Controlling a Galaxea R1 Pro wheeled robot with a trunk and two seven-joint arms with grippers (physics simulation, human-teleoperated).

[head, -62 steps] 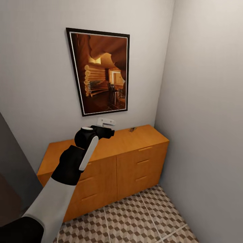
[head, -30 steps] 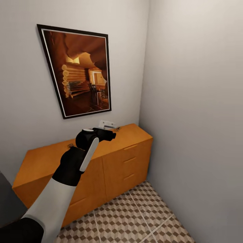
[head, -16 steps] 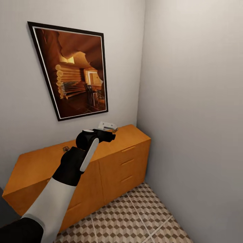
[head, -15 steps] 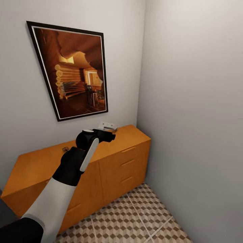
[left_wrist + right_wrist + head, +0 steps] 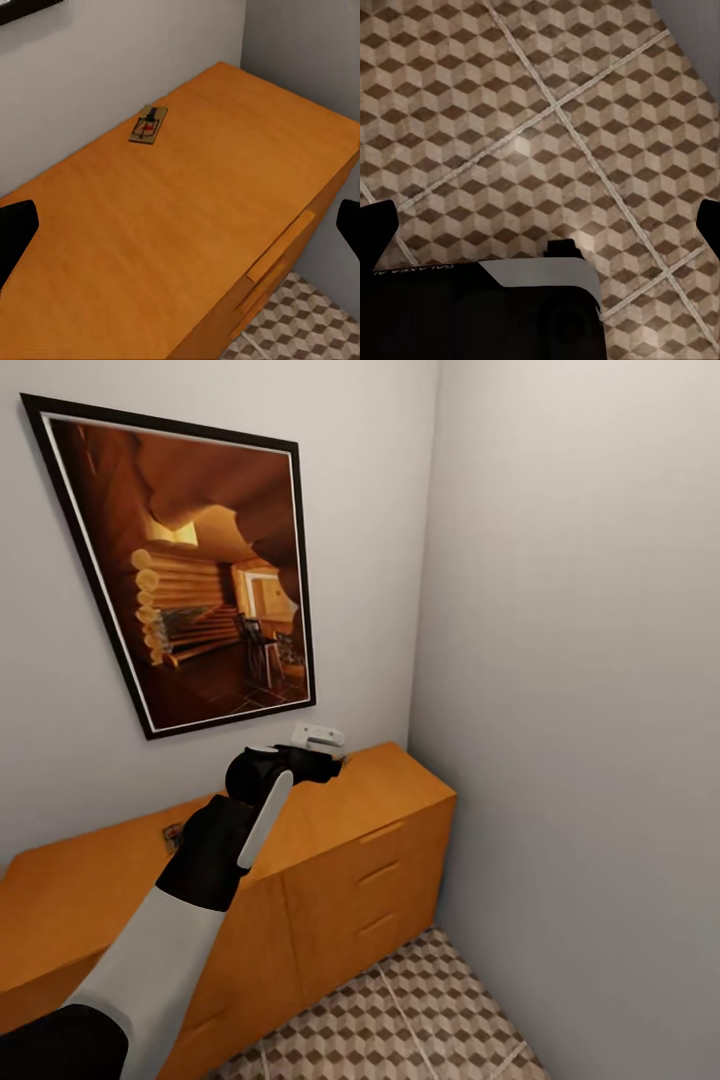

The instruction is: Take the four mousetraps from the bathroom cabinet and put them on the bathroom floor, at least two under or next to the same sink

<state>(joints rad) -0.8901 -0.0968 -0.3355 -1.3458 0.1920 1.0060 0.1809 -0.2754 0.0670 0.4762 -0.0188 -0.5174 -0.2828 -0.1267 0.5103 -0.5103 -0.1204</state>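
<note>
The orange-brown cabinet (image 5: pixel 370 810) stands against the wall in the corner. My left gripper (image 5: pixel 322 755) hovers above its top, open and empty, with its fingertips (image 5: pixel 16 229) spread wide. One mousetrap (image 5: pixel 148 124) lies flat on the cabinet top (image 5: pixel 187 217) near the wall, ahead of the left gripper (image 5: pixel 180 232). Another mousetrap (image 5: pixel 172 833) peeks out beside my left forearm. My right gripper (image 5: pixel 544 225) is open and empty over the cube-patterned bathroom floor (image 5: pixel 547 97). The sink is out of view.
A large framed picture (image 5: pixel 190 570) hangs above the cabinet. A grey side wall (image 5: pixel 580 710) closes the corner on the right. A strip of tiled floor (image 5: pixel 400 1030) runs in front of the cabinet's drawers (image 5: pixel 378 875).
The head camera has come closer and turned, so picture and cabinet look larger and shifted. My left arm keeps the same raised pose. No mousetrap has moved.
</note>
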